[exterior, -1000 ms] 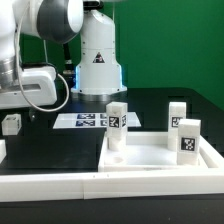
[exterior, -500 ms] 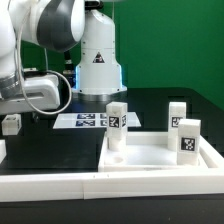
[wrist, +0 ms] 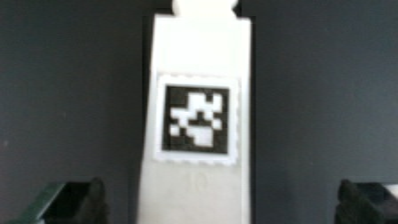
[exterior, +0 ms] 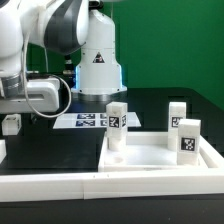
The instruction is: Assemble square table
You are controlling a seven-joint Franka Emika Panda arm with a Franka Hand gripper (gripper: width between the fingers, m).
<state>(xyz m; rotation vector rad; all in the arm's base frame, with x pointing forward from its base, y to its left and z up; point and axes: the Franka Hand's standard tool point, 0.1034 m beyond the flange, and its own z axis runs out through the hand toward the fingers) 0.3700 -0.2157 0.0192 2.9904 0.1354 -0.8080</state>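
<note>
A white leg post [wrist: 196, 110] with a black-and-white tag lies on the black worktop [wrist: 63, 80], directly under the gripper [wrist: 210, 198] — its fingers spread wide open, one each side, not touching it. Across the worktop, three more posts [exterior: 117, 124] stand upright on the white tabletop slab [exterior: 150, 158]; the marker board [exterior: 92, 121] lies behind.

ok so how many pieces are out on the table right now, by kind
white leg posts: 4, three upright and one lying flat
white square slab: 1
marker board: 1
total: 6
</note>
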